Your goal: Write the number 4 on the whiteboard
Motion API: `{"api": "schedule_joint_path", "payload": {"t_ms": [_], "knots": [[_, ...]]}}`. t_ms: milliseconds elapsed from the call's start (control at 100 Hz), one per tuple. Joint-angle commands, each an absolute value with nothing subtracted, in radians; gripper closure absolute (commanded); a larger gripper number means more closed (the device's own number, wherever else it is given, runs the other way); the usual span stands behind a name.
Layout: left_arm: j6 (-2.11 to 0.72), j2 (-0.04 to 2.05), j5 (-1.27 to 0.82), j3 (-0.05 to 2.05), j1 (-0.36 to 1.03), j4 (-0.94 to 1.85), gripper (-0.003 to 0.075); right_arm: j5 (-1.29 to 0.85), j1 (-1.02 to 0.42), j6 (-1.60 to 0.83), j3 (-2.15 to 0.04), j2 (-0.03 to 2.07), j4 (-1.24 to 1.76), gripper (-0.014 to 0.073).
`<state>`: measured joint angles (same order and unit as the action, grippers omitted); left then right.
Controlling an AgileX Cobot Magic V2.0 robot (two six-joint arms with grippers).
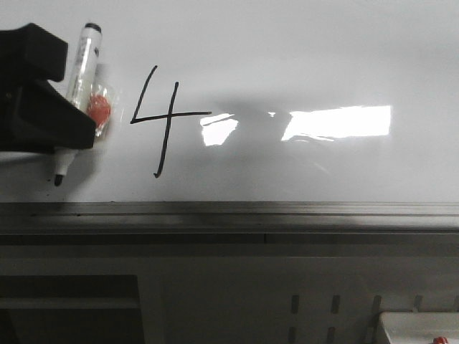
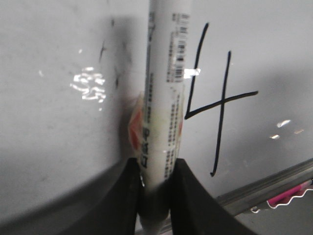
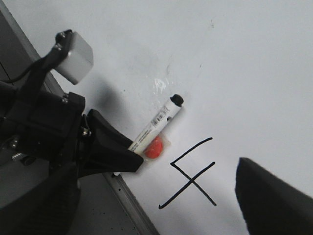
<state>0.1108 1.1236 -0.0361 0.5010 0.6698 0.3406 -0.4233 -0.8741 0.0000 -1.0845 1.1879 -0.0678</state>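
Glossy whiteboard bears a finished 4 beside the left gripper, jaws clenched on the marker; right jaws' state unclear. Withdraw straight, without smearing strokes.

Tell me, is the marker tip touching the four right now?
No, the marker, held in the left tool, sits left of the 4, with bare whiteboard between them.
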Motion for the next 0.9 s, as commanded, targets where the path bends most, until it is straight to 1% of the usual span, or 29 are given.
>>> {"api": "schedule_joint_path", "payload": {"t_ms": [0, 270, 710, 750, 800, 890], "knots": [[0.121, 1.131, 0.016, 0.536, 0.672, 0.404, 0.0741, -0.367, -0.869, -0.013, -1.119, 1.160, -0.080, 0.0023], [0.121, 1.161, 0.024, 0.536, 0.672, 0.461, 0.0741, -0.372, -0.869, -0.013, -1.119, 1.160, -0.080, 0.0023], [0.121, 1.161, 0.041, 0.536, 0.672, 0.461, 0.0734, -0.372, -0.869, -0.013, -1.119, 1.160, -0.080, 0.0023], [0.121, 1.161, 0.041, 0.536, 0.672, 0.461, 0.0715, -0.372, -0.869, -0.013, -1.119, 1.160, -0.080, 0.0023], [0.121, 1.161, 0.041, 0.536, 0.672, 0.461, 0.0673, -0.372, -0.869, -0.013, -1.119, 1.160, -0.080, 0.0023], [0.121, 1.156, 0.041, 0.536, 0.672, 0.461, 0.0549, -0.372, -0.869, -0.013, -1.119, 1.160, -0.080, 0.0023]]}}
